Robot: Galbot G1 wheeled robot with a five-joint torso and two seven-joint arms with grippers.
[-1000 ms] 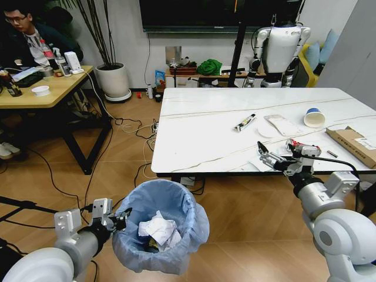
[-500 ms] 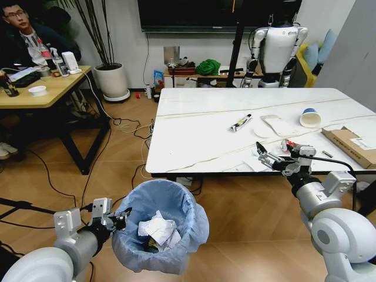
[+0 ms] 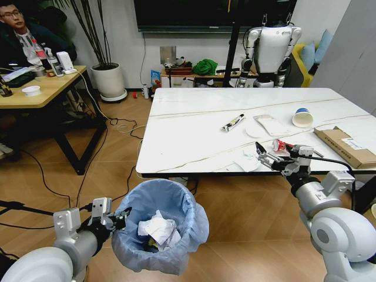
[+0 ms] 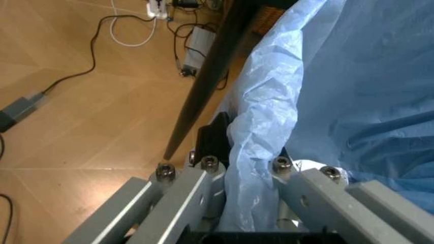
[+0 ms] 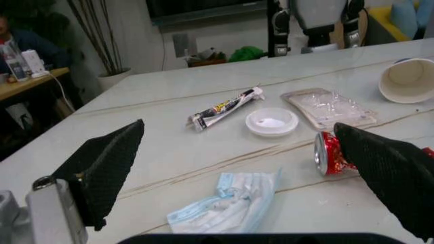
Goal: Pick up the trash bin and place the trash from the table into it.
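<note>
From the head view, the left gripper is clamping the rim of the trash bin and holding it low at the robot's front-left, crumpled white paper already lying inside. The whole scene has slid leftward over the last second, so the camera is moving, not the litter; the table is now sitting more squarely before the right gripper, which is hovering over the near edge with its fingers spread wide and nothing between them. That is putting the trash within closer reach. In the left wrist view, the fingers are pinching a fold of the light blue bag between them, the grip looking firm. In the right wrist view, the black pads are gaping wide apart: a blue face mask is lying just ahead between them, the crushed red can beside the far pad, and the small tube, a white lid and the paper cup farther beyond.
</note>
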